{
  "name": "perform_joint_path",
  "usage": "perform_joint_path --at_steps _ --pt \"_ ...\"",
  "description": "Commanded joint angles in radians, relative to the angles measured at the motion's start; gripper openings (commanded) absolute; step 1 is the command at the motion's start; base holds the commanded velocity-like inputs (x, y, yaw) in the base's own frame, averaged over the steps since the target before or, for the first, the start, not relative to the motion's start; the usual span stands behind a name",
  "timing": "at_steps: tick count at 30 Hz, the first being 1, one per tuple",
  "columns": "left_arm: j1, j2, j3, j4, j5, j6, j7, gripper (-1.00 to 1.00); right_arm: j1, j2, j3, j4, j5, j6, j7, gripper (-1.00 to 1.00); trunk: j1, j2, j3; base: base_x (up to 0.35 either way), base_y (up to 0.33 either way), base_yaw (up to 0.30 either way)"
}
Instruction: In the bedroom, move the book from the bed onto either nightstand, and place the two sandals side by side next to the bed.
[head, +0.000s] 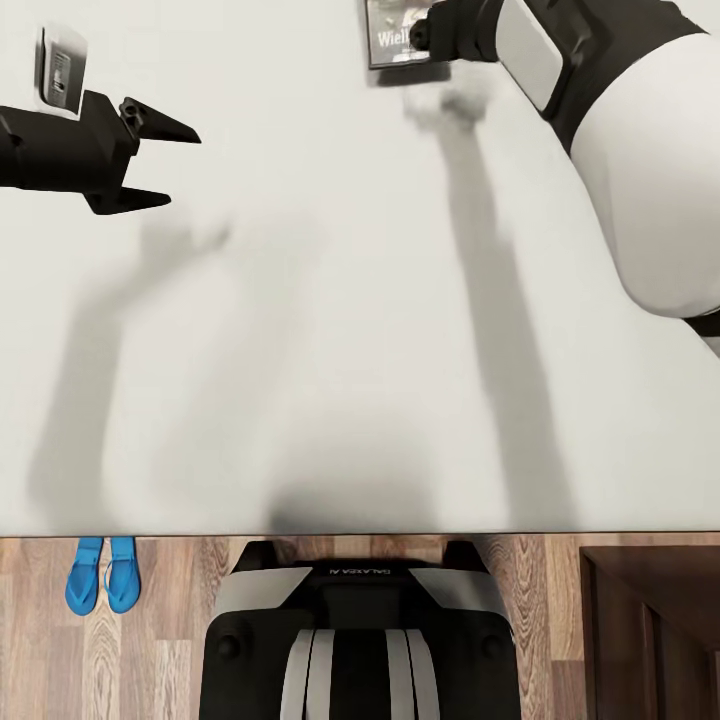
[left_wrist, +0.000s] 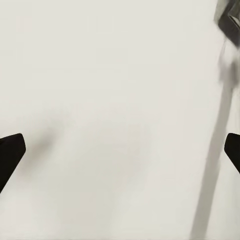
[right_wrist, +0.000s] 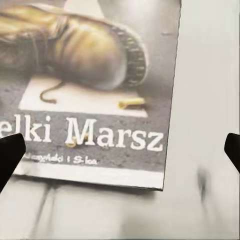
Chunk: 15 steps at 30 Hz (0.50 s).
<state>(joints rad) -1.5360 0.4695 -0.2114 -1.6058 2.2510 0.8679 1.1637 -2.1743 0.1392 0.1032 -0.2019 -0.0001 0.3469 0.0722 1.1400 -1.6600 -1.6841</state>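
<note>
The book (head: 392, 38) lies flat at the far side of the bed's pale mattress (head: 330, 330). Close up, the book (right_wrist: 95, 80) shows a boot picture and white lettering. My right gripper (head: 432, 34) hovers over its near corner, and in the right wrist view this gripper (right_wrist: 120, 152) is open, black fingertips (right_wrist: 10, 152) wide apart with the corner below them. My left gripper (head: 160, 165) hangs open over bare mattress (left_wrist: 110, 100) at the left, holding nothing. Two blue sandals (head: 122, 578) lie side by side on the floor against the bed's near edge.
A dark brown nightstand (head: 650, 620) stands at the lower right beside the bed. My base (head: 360, 640) sits on the wood-plank floor (head: 40, 650) right at the bed's near edge. The mattress between my arms is bare.
</note>
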Motion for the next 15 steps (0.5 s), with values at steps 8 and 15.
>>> perform_joint_path --at_steps 8,15 --pt "-0.001 0.000 -0.001 0.000 0.009 0.002 0.010 1.00 -0.085 -0.002 0.009 -0.004 -0.003 0.040 0.061 1.00 0.000 0.000 0.000 -0.002 0.000 0.000" --pt "-0.002 0.000 0.001 0.000 0.009 0.001 0.010 1.00 -0.096 -0.003 0.009 -0.005 -0.002 0.056 0.073 1.00 0.000 0.000 0.000 0.000 0.000 0.000"
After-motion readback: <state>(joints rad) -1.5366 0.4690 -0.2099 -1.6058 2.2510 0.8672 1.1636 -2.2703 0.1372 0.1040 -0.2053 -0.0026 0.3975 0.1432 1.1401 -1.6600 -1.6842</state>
